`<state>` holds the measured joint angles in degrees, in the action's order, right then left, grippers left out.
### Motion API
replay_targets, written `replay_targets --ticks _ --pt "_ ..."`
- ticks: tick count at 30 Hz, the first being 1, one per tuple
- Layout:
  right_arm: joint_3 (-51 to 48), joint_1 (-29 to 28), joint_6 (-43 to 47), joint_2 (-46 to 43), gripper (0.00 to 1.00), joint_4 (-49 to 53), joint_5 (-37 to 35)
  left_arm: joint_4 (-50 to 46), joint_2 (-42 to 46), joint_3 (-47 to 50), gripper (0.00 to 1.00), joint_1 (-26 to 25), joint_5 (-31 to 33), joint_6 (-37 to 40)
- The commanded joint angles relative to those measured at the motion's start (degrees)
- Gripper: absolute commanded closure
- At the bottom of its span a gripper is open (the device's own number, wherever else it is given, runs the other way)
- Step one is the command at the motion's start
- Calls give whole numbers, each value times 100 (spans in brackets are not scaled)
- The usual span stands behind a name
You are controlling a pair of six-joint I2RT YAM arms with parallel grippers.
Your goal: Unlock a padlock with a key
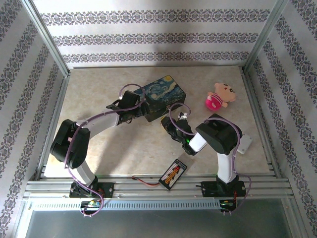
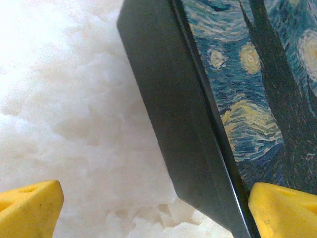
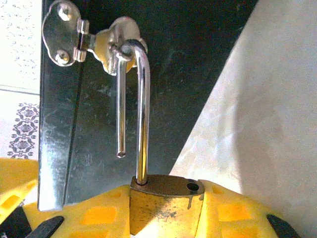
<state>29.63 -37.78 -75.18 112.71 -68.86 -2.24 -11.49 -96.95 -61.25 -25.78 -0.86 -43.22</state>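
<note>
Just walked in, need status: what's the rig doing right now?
The right end effector grips the brass padlock by its body. Its shackle is popped open, with one leg free of the body, but it is hooked through the hasp ring on the Starry Night box. The left end effector stands open at the box's edge, holding nothing.

The padlock (image 3: 166, 208) is showing scuffed brass beneath a mirror-polished steel shackle (image 3: 142, 114); the Starry Night box (image 2: 257, 89) is looking smooth and glossy.
</note>
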Motion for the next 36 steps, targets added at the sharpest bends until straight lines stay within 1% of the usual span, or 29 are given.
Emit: replay_targets --ticks 1,3,6,11,16,21,28,30,32,33,36 --pt "-310 -266 -161 -95 100 365 -60 -82 -233 -44 4 -51 149 -11" --pt "-390 -325 -180 -134 100 373 -126 -49 -204 -37 4 -50 115 -9" --pt "-502 -327 -216 -130 100 276 -201 85 -49 66 1 -67 111 -41" --pt "-490 -376 -225 -143 100 206 -201 346 154 107 1 -130 184 21" --pt "-535 -420 -233 -204 100 206 -250 379 -20 -106 1 -301 157 146" --pt "-663 -432 -232 -316 100 206 -308 623 -50 -138 1 -446 191 156" --pt "-752 -427 -224 -392 100 198 -364 254 -517 -445 0 -454 315 148" --pt "-796 -381 -247 -360 100 118 -387 202 -561 -420 3 -458 285 148" --pt "-818 -291 -281 -287 100 -54 -365 260 -562 -307 11 -459 247 124" --pt "-833 -259 -304 -243 100 -158 -365 260 -562 -281 13 -456 240 120" --pt "-896 -141 -375 -93 100 -526 -397 124 -635 -262 15 -459 228 105"
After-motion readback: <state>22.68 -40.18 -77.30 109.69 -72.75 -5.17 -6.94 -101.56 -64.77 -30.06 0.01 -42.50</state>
